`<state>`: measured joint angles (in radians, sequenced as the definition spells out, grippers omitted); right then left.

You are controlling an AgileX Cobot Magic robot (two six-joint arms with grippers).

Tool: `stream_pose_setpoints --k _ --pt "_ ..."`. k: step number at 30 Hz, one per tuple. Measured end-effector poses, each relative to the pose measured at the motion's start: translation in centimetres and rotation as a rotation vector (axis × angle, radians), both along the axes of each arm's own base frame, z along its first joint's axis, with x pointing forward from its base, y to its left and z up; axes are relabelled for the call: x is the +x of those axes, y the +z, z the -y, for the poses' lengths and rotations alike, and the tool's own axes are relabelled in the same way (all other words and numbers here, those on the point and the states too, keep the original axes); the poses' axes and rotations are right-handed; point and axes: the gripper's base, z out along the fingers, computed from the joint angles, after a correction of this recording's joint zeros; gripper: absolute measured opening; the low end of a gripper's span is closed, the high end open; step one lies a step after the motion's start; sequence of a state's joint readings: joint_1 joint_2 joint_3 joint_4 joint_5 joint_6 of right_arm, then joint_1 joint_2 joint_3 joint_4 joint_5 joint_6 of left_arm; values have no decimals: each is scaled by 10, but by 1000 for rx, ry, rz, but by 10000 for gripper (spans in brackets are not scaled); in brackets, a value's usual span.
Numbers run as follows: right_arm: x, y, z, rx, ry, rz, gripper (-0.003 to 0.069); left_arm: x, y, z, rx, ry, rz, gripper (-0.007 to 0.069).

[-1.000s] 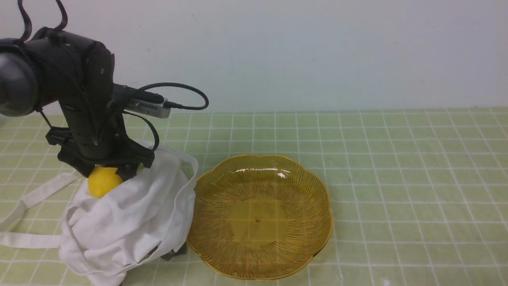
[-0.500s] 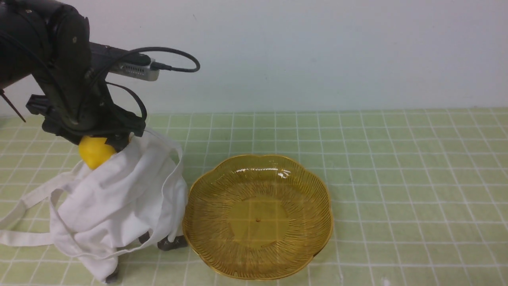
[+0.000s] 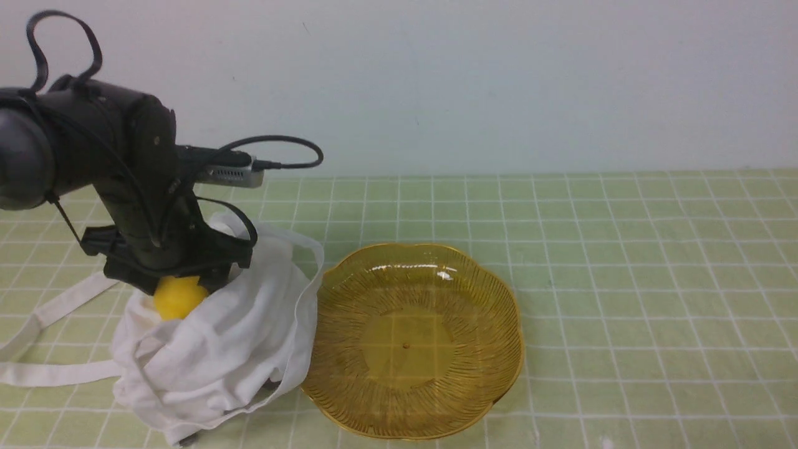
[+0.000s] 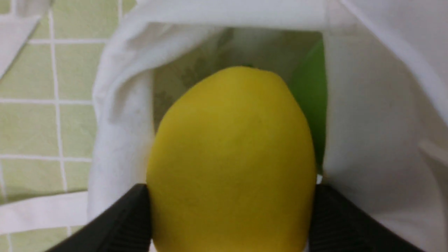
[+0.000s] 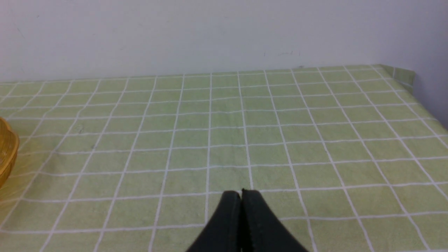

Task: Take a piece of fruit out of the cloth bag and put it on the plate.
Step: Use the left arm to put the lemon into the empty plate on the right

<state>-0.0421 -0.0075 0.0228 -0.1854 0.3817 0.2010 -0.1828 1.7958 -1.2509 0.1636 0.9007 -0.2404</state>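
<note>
My left gripper [image 3: 177, 288] is shut on the yellow lemon-shaped fruit [image 3: 178, 297], held at the mouth of the white cloth bag [image 3: 218, 349]. In the left wrist view the fruit [image 4: 232, 157] fills the gap between the two black fingers [image 4: 122, 224], with the bag's white cloth [image 4: 371, 140] around it. The amber scalloped plate [image 3: 499, 312] lies right of the bag, touching it; its rim [image 5: 7, 150] shows in the right wrist view. My right gripper [image 5: 240, 192] is shut and empty, low over the tablecloth well right of the plate.
A glossy green fruit [image 4: 311, 101] lies inside the bag behind the yellow one. The bag's long straps [image 3: 56, 305] trail left over the green checked tablecloth [image 3: 623, 249]. A pale wall stands behind the table.
My left gripper with the yellow fruit rose and shifted left, lifting the bag, then came back down and right; the bag has shifted right, against the plate's edge.
</note>
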Motion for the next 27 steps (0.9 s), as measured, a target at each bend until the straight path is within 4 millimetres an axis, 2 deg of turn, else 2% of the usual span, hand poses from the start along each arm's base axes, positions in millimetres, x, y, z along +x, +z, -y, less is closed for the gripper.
stream_pose_setpoints --k 4,18,27 --pt "0 0 0 0 0 0 -15 -1 -15 2 -21 1 -4 517" --pt "0 0 0 0 0 0 -15 5 -17 4 -48 1 54 517" --pt "0 0 0 0 0 0 -15 10 -28 6 -52 -5 62 517"
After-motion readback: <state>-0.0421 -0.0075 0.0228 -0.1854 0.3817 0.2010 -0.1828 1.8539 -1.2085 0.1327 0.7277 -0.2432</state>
